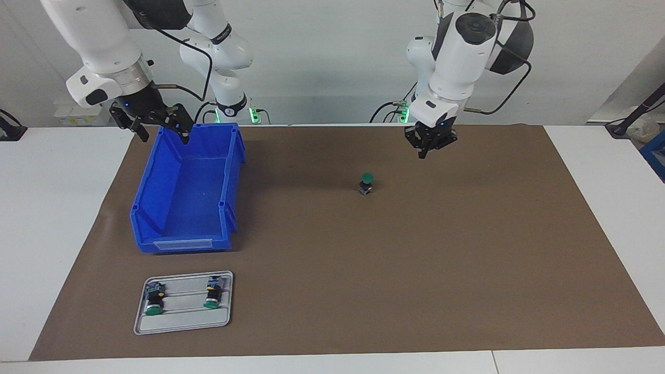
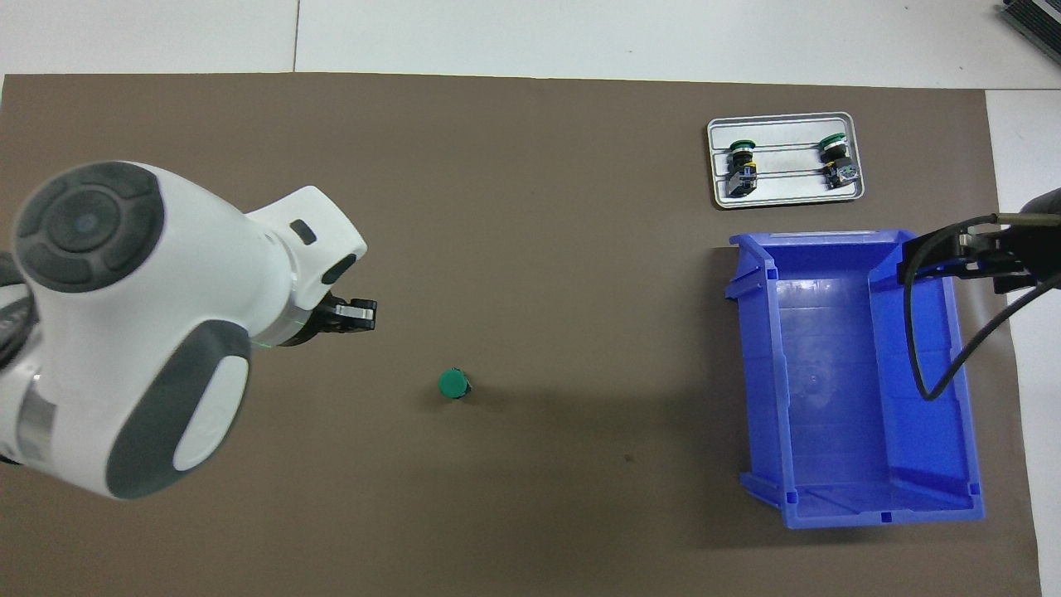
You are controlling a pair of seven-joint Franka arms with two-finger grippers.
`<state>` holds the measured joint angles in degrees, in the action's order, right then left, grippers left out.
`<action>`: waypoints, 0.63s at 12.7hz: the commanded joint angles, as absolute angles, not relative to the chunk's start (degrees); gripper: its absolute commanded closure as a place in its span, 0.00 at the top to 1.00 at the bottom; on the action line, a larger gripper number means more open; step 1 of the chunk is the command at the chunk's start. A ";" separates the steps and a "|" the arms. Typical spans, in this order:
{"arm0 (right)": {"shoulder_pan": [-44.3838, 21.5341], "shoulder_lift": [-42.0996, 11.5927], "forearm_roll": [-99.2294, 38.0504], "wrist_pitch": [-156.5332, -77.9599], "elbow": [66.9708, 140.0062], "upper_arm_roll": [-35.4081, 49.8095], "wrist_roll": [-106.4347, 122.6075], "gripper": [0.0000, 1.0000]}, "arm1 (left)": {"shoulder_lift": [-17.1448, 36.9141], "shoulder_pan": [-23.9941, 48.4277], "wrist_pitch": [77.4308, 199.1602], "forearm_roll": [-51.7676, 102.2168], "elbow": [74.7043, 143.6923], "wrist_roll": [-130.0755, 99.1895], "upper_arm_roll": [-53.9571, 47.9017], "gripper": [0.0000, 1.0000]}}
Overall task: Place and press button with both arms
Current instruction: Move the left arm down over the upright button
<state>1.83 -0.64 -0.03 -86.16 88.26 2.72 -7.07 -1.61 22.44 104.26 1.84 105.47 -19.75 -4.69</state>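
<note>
Reading across the facing view, we start with the right pincer (image 1: pixel 162 131), which hangs with its fingers spread wide and nothing between them, over the rim of the blue bin (image 1: pixel 187 197) at the end farthest from the robots; that arm waits. Farther from the robots than the bin, a grey tray (image 1: pixel 183 324) holds two spare buttons (image 1: pixel 154 301) lying on their sides. Midway along the brown mat (image 1: pixel 467 259) that covers the counter, the button (image 1: pixel 366 183) stands upright — green cap up, apart from everything. Above the mat beside it, toward the left arm's end, hangs the left pincer (image 1: pixel 427 151), fingertips shut together and gripping nothing.

We judge the press is next. The risk is plain: the button stands free on a small base — a push that lands off the centre of the cap could tip it or skid it across the mat.
</note>
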 commanded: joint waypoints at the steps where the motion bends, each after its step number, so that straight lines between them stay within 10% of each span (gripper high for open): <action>1: 2.37 0.44 -1.32 -86.40 89.47 2.99 -5.80 1.00 | 1.22 26.88 111.50 1.93 108.01 -24.60 -3.87 0.00; 8: 2.37 0.44 -1.32 -86.40 89.47 2.99 -5.80 1.00 | 0.88 32.42 123.57 2.11 120.23 -31.71 -3.96 0.00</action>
<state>1.83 -0.64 -0.03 -86.16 88.26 2.72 -7.07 3.14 30.62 121.29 1.85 116.98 -29.16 -4.83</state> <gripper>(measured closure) 0.000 0.991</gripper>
